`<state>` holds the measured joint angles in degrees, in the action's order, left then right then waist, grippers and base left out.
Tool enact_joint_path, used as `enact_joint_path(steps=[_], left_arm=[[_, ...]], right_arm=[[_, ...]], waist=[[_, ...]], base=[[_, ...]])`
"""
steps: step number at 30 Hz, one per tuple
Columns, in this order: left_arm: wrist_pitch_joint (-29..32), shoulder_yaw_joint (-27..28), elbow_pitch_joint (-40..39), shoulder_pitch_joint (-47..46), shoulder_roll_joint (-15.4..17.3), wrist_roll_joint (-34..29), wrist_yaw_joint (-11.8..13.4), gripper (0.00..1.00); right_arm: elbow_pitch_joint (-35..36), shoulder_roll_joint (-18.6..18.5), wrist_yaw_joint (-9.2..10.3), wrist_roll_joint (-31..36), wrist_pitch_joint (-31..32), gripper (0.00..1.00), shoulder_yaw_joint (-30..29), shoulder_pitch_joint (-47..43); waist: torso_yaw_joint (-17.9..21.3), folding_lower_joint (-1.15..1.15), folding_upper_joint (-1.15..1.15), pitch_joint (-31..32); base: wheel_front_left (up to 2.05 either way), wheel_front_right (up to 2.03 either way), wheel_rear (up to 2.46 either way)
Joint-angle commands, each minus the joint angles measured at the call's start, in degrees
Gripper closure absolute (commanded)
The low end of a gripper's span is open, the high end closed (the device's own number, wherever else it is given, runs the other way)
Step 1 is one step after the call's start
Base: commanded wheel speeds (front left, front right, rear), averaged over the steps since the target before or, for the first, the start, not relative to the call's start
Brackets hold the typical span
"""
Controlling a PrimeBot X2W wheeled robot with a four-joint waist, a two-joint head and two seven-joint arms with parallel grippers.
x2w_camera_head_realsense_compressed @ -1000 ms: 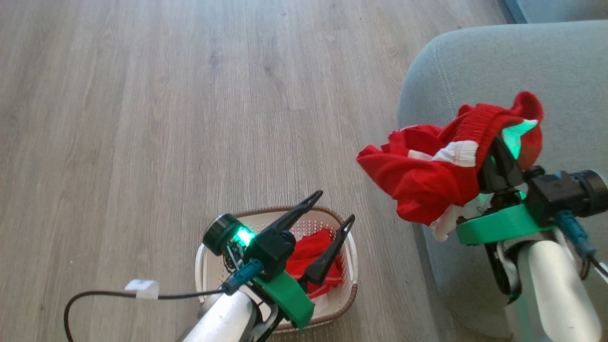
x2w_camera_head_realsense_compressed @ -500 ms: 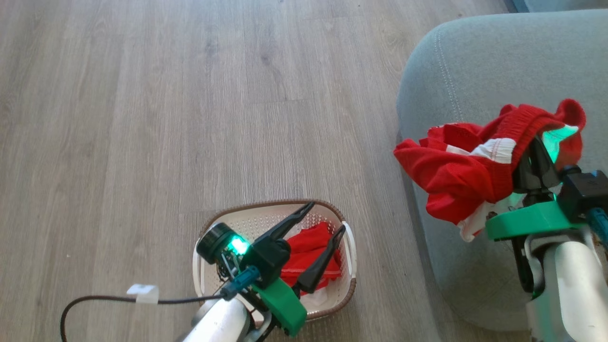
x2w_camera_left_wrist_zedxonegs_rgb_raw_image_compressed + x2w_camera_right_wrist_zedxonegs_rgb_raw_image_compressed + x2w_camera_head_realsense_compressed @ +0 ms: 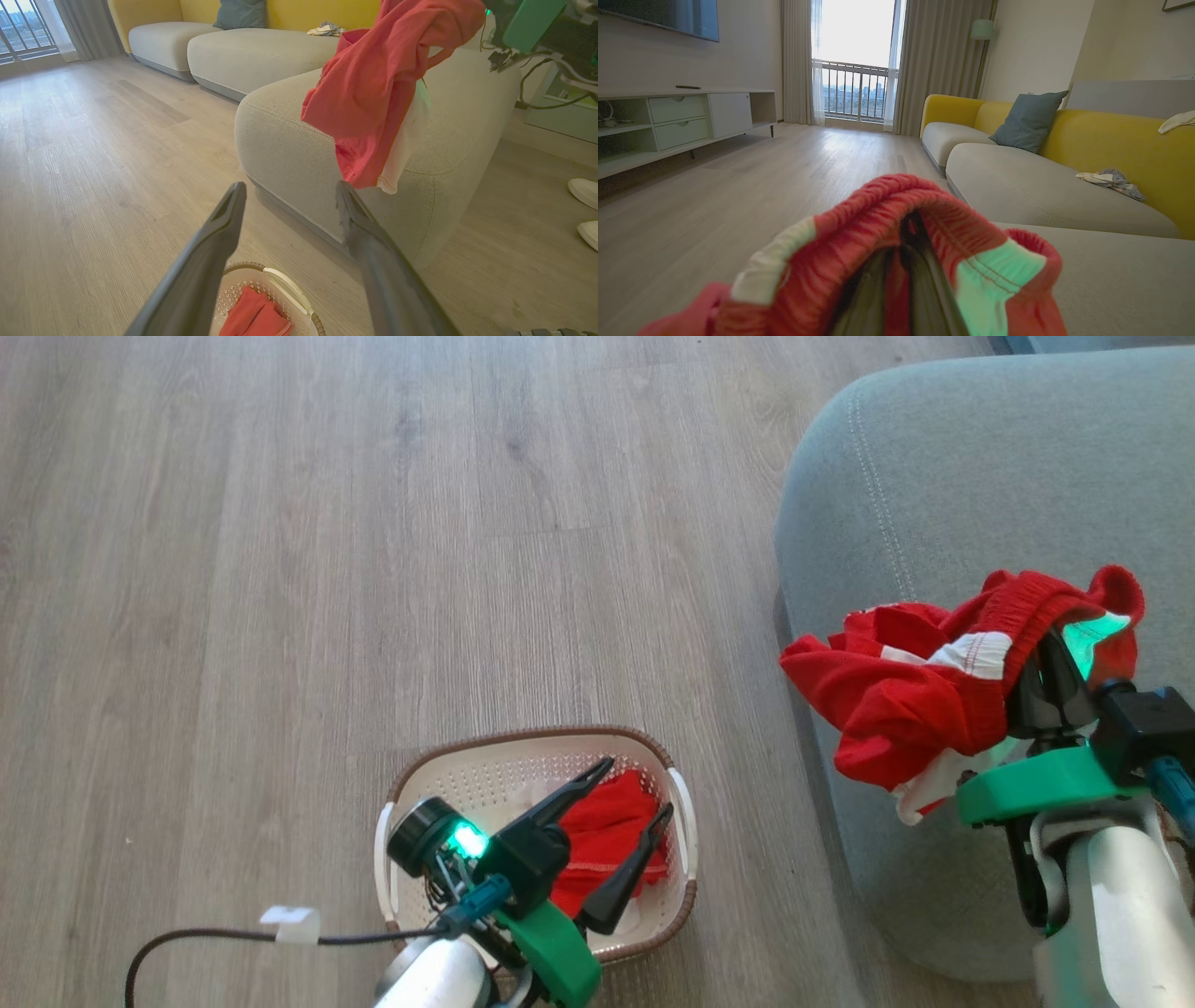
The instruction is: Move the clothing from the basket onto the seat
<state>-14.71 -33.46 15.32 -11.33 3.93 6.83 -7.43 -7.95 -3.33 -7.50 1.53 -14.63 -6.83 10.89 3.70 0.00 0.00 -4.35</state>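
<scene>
Wood-look floor (image 3: pixel 373 523) runs under everything, with the grey seat (image 3: pixel 980 476) on my right. My right gripper (image 3: pixel 1050 653) is clamped tight on the ribbed waistband of a red garment (image 3: pixel 896 700) with white panels. The cloth drapes over my fingers and hangs down past the seat's rounded edge on the basket side. I cannot tell whether it touches the cushion.

My left gripper (image 3: pixel 639 786) has its jaws spread wide and holds nothing, hovering above the basket (image 3: pixel 523 739). The basket stands on the floor near the seat, apart from it. More red clothing (image 3: pixel 607 821) lies bunched in the basket's right half, with a bit of white cloth (image 3: pixel 633 922) at the near wall.

Farther along the sofa, a teal pillow (image 3: pixel 1029 121) leans on the yellow backrest (image 3: pixel 1111 140), and a crumpled pale cloth (image 3: pixel 1111 179) lies on another cushion.
</scene>
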Motion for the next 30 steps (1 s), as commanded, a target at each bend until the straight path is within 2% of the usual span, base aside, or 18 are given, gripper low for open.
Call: enact_joint_path(steps=[1,13,30], left_arm=[[-0.29,1.71,-1.74,-1.21,0.36,-0.13,-0.05,0.0],[-0.29,1.83,-2.12,-1.4,0.49,-0.38,-0.05,0.0],[-0.29,1.3,-3.8,-3.17,1.84,-0.88,-0.05,0.0]], right_arm=[[1.79,0.37,0.01,0.04,-0.37,1.0,1.4,1.09],[3.12,0.43,0.01,0.18,-0.37,1.0,0.3,1.44],[6.04,0.45,0.01,-0.93,-0.37,1.0,-1.25,2.03]], waist=[[0.07,0.0,0.0,0.01],[3.32,0.0,0.0,-0.97],[16.25,0.0,0.0,-4.67]], base=[[0.0,0.0,0.0],[0.0,0.0,0.0],[0.0,0.0,0.0]])
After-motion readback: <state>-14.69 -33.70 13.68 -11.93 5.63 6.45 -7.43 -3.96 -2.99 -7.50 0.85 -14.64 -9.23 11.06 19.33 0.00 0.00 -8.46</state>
